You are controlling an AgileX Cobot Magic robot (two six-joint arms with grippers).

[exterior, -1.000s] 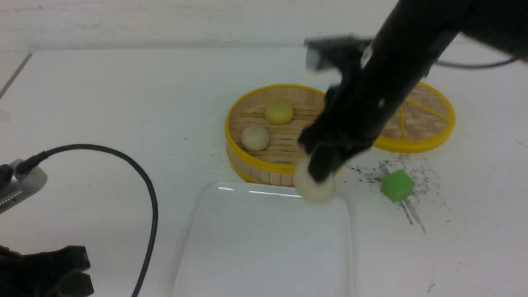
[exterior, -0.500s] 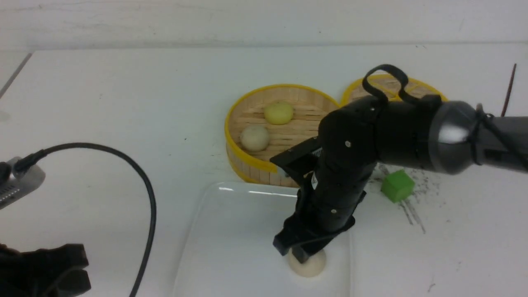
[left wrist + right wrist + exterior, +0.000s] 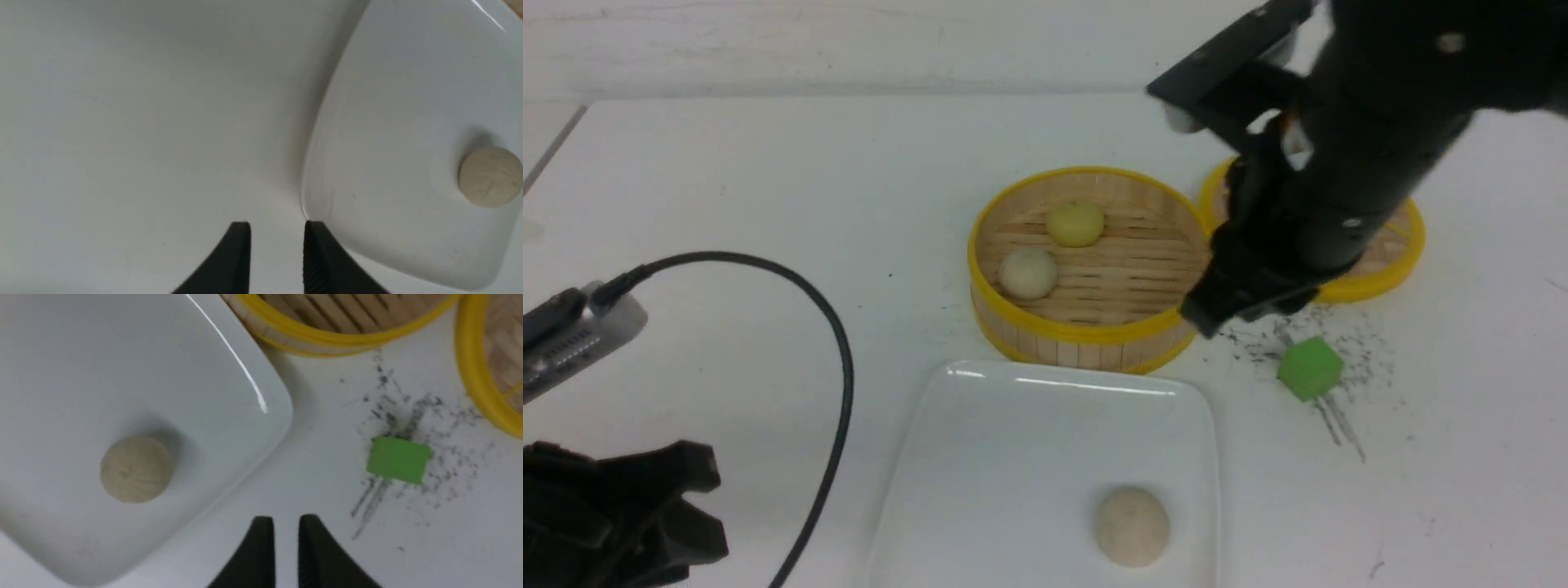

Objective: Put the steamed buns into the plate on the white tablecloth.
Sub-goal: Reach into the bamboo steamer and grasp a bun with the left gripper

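Observation:
One beige steamed bun (image 3: 1132, 527) lies free on the near right part of the white plate (image 3: 1013, 457), which sits on the white tablecloth (image 3: 727, 180). The right wrist view also takes in this bun (image 3: 136, 468) and the plate (image 3: 102, 355). An off-white bun (image 3: 1027, 273) and a pale yellow bun (image 3: 1076, 223) rest in the steamer basket. My right gripper (image 3: 1241, 309) hangs raised off the basket's right side; its jaws (image 3: 286, 522) are almost shut, with a slim empty gap. My left gripper (image 3: 707, 510) waits low at the near left, open and empty (image 3: 278, 226) beside the plate's rim (image 3: 310, 171).
The yellow-rimmed steamer basket (image 3: 980, 261) stands just behind the plate, and its woven lid (image 3: 1388, 273) lies to its right, partly behind my right arm. A green cube (image 3: 1309, 367) sits on dark scuff marks (image 3: 1339, 425). A black cable (image 3: 837, 367) loops from a grey device (image 3: 572, 339) at the left.
My right gripper lowered the bun onto the plate, let it go, then rose and pulled back toward the basket's right side. The left arm and its cable shifted slightly.

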